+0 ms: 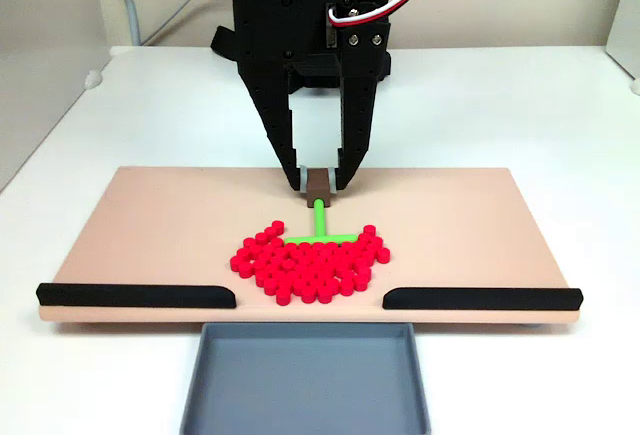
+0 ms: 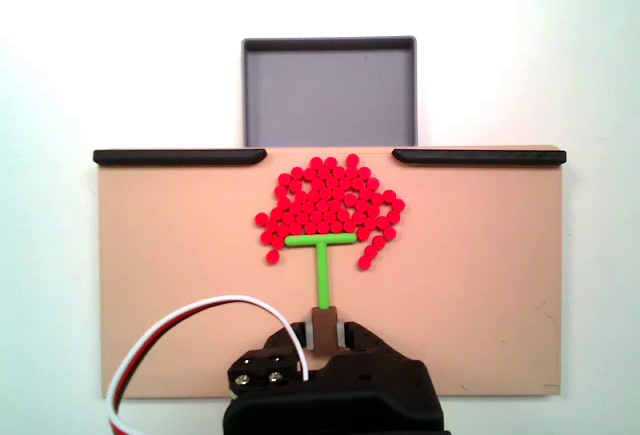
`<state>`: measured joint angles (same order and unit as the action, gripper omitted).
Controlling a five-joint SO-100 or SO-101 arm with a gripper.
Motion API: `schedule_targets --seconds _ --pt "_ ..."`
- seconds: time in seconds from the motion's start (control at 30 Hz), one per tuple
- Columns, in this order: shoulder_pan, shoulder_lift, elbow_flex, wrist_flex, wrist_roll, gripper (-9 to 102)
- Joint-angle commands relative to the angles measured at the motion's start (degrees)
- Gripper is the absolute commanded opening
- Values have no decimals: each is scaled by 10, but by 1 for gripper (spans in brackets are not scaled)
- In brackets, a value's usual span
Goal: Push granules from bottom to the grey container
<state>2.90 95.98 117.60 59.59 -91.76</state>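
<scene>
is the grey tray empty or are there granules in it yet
Empty. In both fixed views the grey tray shows a bare floor; all the red granules sit on the tan board, short of the gap.

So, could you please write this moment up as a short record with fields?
gripper: shut on the brown handle block of the green T-shaped pusher
granules: red cluster on the tan board, ahead of the pusher's crossbar, a few at its ends
grey container: holds no granules, beyond the gap between the two black strips
progress: no granules past the board edge
</scene>
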Motion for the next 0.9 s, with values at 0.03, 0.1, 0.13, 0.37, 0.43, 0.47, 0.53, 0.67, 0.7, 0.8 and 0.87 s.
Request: schedule_targets --seconds 0.03,0.1,0.13,0.37,0.43,0.47,0.53,0.67,0.7,0.8,0.87 --pt "4 -1 -7 0 1 0" --pt "5 2 -14 4 6 0" --pt "5 2 -19 4 10 0" --pt "6 13 -73 48 23 0" --pt "8 21 -84 68 28 0" --pt "8 25 -89 77 31 0" --pt "8 40 -92 93 36 0" --pt "4 79 -92 125 50 0" --pt "2 89 -92 132 53 0" --pt "-2 113 -92 154 62 0" --pt "-4 128 -92 167 67 0"
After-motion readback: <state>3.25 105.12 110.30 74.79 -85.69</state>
